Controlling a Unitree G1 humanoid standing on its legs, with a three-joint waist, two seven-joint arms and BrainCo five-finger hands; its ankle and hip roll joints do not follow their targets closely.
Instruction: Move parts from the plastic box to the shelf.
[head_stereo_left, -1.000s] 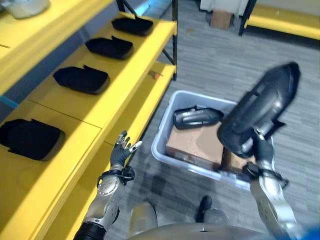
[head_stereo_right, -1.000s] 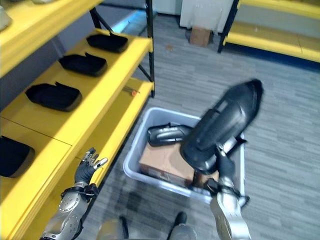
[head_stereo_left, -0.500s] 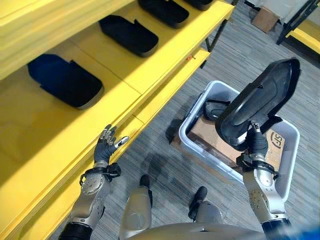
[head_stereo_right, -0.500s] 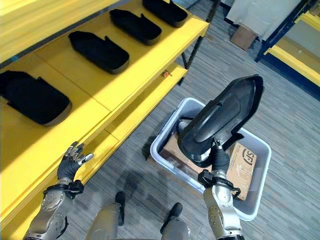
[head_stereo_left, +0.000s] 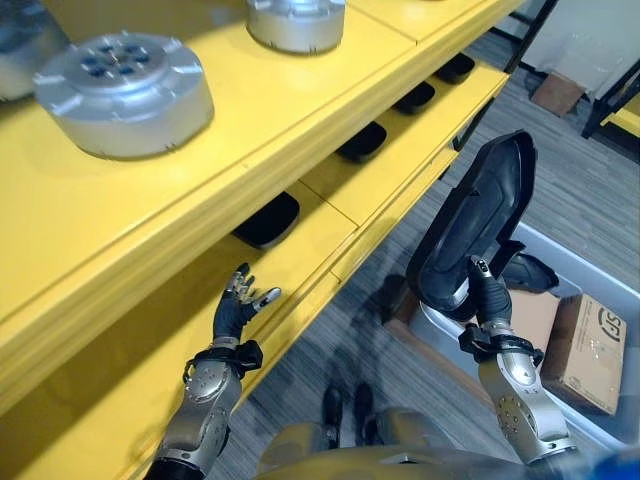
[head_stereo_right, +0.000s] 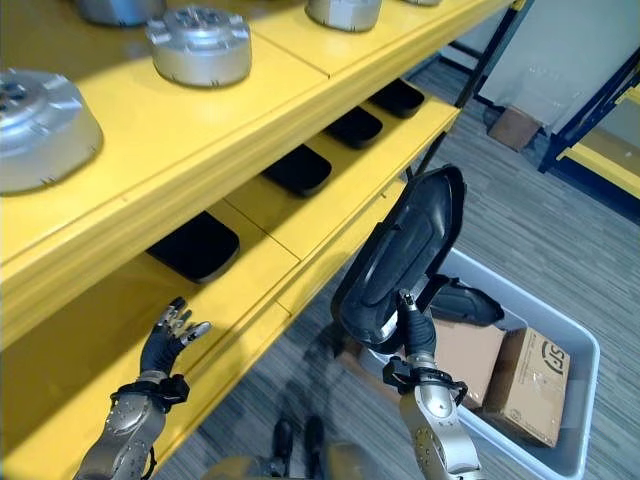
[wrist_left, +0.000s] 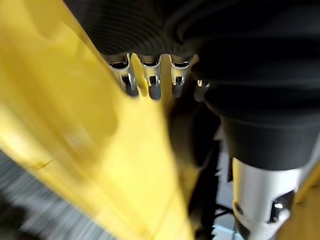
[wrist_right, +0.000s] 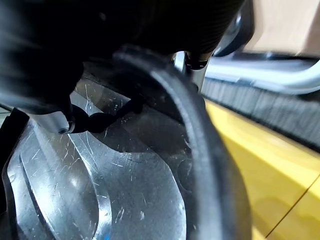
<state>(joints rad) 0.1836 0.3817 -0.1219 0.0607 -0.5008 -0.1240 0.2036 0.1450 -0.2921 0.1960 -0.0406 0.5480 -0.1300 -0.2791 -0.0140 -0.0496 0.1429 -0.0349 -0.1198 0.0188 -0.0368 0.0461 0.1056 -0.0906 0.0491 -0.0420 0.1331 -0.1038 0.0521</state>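
Swinging hard since a second ago, the head camera now takes in the upper tier of the yellow shelf (head_stereo_left: 300, 110), where silver round castings (head_stereo_left: 125, 90) sit, while the tier below with its row of black parts (head_stereo_left: 268, 220) has slid toward the middle; that is the camera's shift, not the shelf's. Left eye view: the right hand (head_stereo_left: 487, 300) is clamped on the lower edge of the big black shell part (head_stereo_left: 475, 225), carried upright and tilted, now off the box's shelf-side edge and close beside the shelf edge rather than over the plastic box (head_stereo_left: 600, 420). Another black part (head_stereo_left: 525, 270) and cardboard cartons (head_stereo_left: 590, 340) lie in that box. The left hand (head_stereo_left: 240, 305) hovers by the lower tier's front lip, fingers spread and holding nothing. Right eye view: same story, the shell (head_stereo_right: 400, 260) stands between box (head_stereo_right: 580, 400) and shelf, clear of both. Left wrist view: straight silver fingers (wrist_left: 150, 80) point along yellow board, nothing in them. Right wrist view: the scuffed glossy inside of the shell (wrist_right: 100, 190) sits right against the hand, yellow shelf (wrist_right: 270, 165) just past its rim. My read: the carry is nearly done, and setting the part down in a free spot on the lower tier comes next.
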